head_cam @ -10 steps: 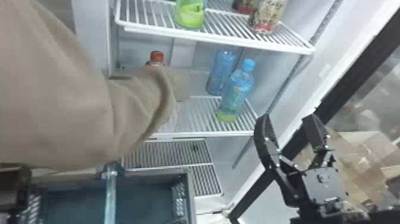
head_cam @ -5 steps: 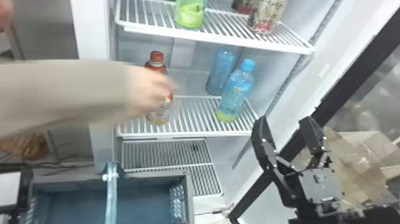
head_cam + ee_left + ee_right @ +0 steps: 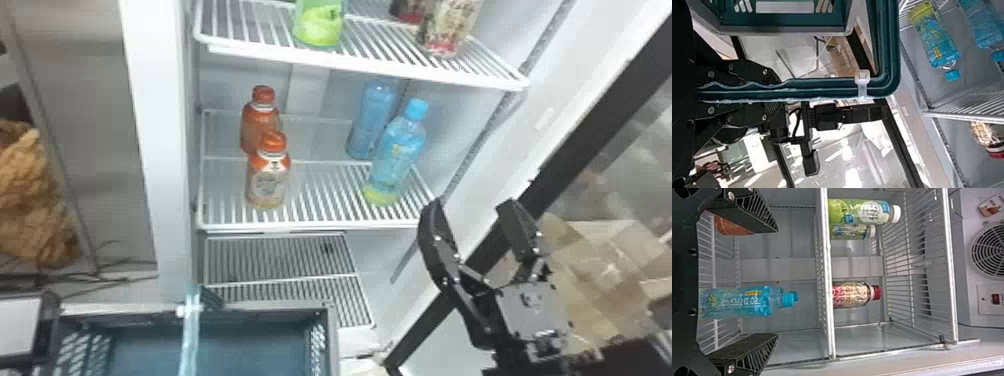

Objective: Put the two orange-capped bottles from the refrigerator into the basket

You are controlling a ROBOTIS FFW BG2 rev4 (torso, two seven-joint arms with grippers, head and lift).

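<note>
Clamping the handle [image 3: 828,89] of the basket [image 3: 332,345] in the left gripper [image 3: 775,93], with the black fingers pressed in on both sides of the bar. Crossing above the basket in the head view, and bending round a smooth corner in the left wrist view, in teal plastic with lengthwise grooves. Wrapped near that corner with a white zip tie [image 3: 862,78].

Holding the fingers of the right gripper [image 3: 472,206] wide apart, in front of the refrigerator's dark door frame [image 3: 570,135]. Tapering to slim ends in the right wrist view, with ribbed, slotted sides. Looking through the gap there onto the front blue bottle [image 3: 397,155], upright on its shelf beyond the fingers.

Find both task bottles inside the refrigerator, on the left part of the middle shelf [image 3: 320,227]. Standing upright towards the front is the front orange-capped bottle [image 3: 269,182], rounded at the shoulder, with a pale label. Standing just behind, upright too and partly covered by it, is the rear orange-capped bottle [image 3: 260,120]. See glossy plastic on both, and thin white parallel wires beneath.

Over to the right on the same shelf, see the rear blue bottle [image 3: 372,120] close behind the front blue one. Up on the higher shelf [image 3: 350,64], see a green bottle [image 3: 320,25] and a mottled red-and-cream bottle [image 3: 450,30]. Spot lattice holes in the basket's end wall, below the shelves in the head view.
</note>
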